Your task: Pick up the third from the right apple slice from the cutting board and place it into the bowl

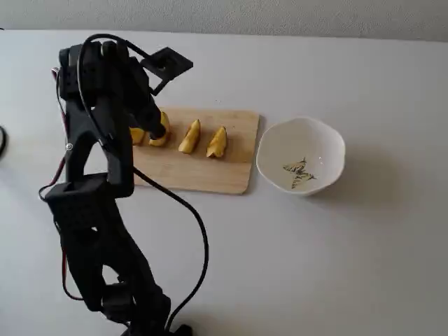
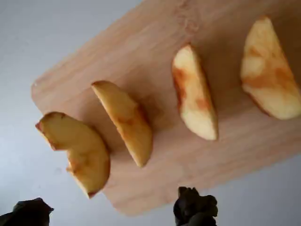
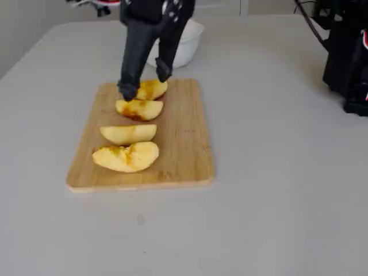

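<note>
I see the apple slice (image 2: 124, 121), a plump yellow wedge with an orange-brown skin edge, lying on the cutting board (image 2: 155, 56) among three others. My pincer (image 3: 145, 82) hangs open over the slices, empty. The bowl (image 1: 329, 143) sits beside the board.

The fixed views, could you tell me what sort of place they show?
Probably a tabletop robot demo with a kitchen theme: a plain white table, a cutting board with apple slices, and a bowl beside it.

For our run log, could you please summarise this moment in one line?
phase: pre-grasp | pincer: open, empty, over cutting board | apple slice: on board, ungrasped | other slices: three, on board | bowl: empty
</note>
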